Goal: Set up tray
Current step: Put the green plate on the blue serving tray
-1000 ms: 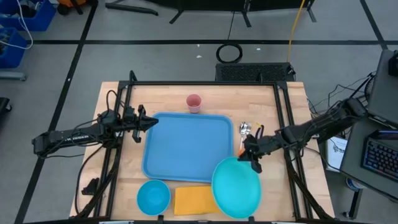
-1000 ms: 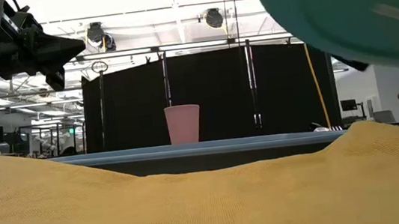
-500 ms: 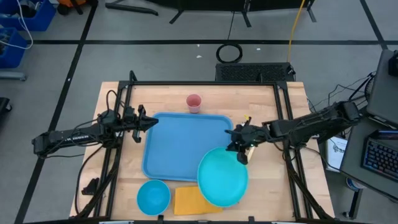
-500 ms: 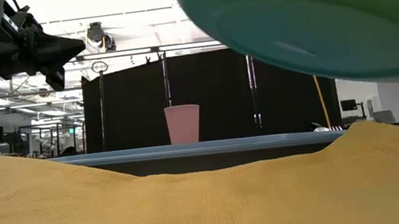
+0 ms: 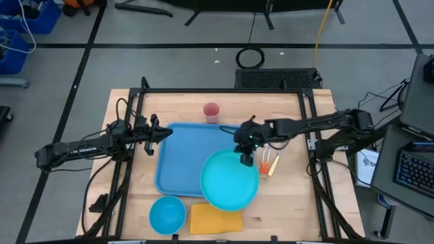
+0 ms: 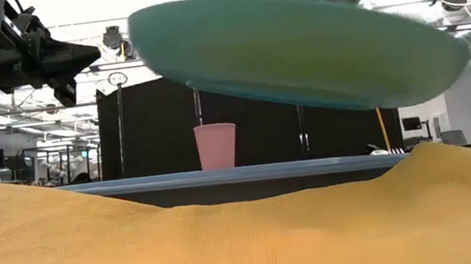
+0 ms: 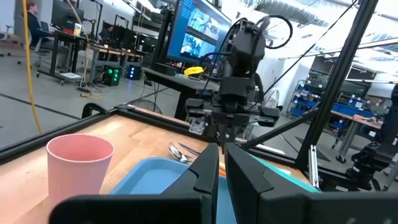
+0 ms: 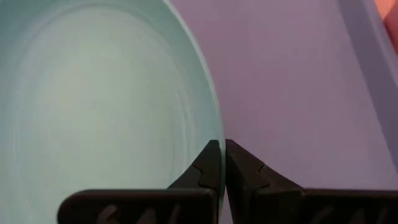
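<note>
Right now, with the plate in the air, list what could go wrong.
1. The right tool pinches the round teal plate only at its rim, and the plate hangs tilted, so it could slip.
2. The plate overhangs the large light-blue plastic tray at its near right corner; lowered here, it might land on the raised rim and rock.
3. Orange-handled cutlery lies beside it and could be knocked.

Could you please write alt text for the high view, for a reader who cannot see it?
The right gripper holds a teal plate by its rim over the near right corner of the tray. The left gripper waits, jaws shut, at the tray's left edge; a pink cup, blue bowl and orange napkin surround it.
</note>
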`<state>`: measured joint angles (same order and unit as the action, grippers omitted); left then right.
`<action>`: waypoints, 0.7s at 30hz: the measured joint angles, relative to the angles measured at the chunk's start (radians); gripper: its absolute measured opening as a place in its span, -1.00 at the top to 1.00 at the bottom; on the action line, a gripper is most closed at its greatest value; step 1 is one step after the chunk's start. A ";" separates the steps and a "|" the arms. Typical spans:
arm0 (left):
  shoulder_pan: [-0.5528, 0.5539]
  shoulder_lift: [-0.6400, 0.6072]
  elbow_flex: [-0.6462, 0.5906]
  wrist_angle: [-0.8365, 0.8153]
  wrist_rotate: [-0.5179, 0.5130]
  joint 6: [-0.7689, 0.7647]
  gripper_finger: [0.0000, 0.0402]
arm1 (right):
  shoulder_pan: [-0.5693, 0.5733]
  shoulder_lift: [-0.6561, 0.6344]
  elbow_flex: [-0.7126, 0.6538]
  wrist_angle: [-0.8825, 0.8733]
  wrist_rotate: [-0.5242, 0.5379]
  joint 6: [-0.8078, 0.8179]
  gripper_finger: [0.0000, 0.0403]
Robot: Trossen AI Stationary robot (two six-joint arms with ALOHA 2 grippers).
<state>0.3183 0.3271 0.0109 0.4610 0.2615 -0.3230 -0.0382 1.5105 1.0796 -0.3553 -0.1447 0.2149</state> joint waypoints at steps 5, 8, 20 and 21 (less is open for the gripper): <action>0.000 0.000 0.000 0.000 0.000 0.000 0.85 | -0.043 0.082 0.081 -0.009 -0.048 -0.023 1.00; 0.000 0.000 0.000 0.000 0.000 0.000 0.85 | -0.062 0.128 0.128 -0.028 -0.066 -0.030 1.00; 0.000 0.000 0.000 0.000 0.000 0.000 0.85 | -0.125 0.289 0.259 -0.038 -0.066 -0.019 1.00; 0.000 0.000 0.000 0.000 0.000 0.000 0.85 | -0.133 0.295 0.259 -0.039 -0.065 -0.018 1.00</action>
<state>0.3183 0.3271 0.0109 0.4614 0.2618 -0.3228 -0.1716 1.8057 1.3384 -0.3942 -0.2102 0.1972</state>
